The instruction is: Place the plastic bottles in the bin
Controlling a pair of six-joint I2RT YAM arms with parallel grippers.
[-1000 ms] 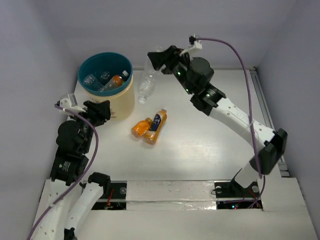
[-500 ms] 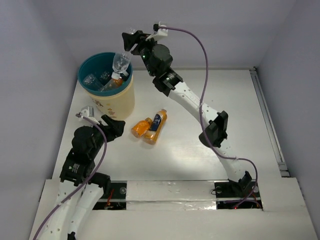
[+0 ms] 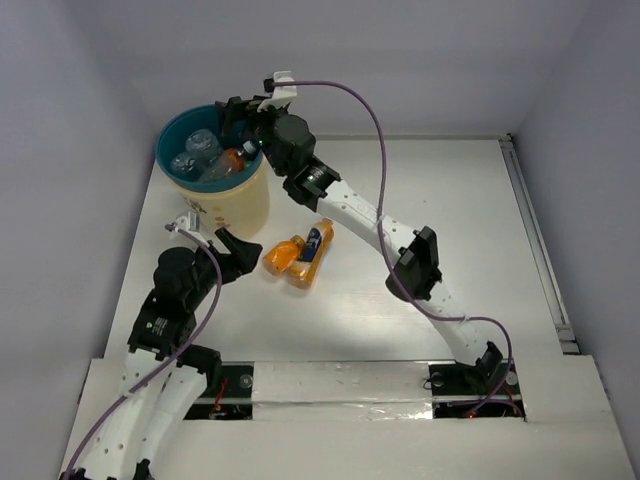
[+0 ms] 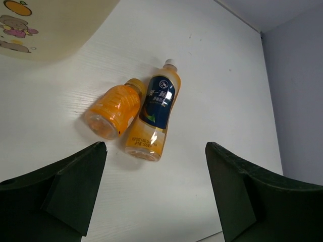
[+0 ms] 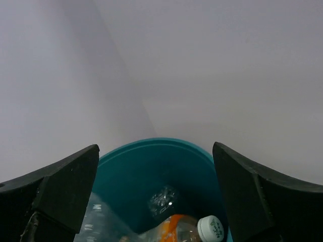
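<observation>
The right pincer (image 3: 236, 118) hangs over the bin (image 3: 240, 205), jaws spread wide with nothing between them. Below it, inside the bin, lie several bottles (image 3: 215, 160), clear ones and an orange one. I'd judge the job well along but not finished: two more lie on the bench (image 3: 450, 220) just beside the bin, touching each other — a squat orange bottle (image 3: 281, 255) and a longer orange bottle with a dark blue label (image 3: 313, 250). The left pincer (image 3: 232, 250) hovers near them, close to the bin's outer wall, jaws open and empty. The next move, I reckon, calls for it to lower over one bottle, straddle its body crosswise and close — without shoving the neighbour.
</observation>
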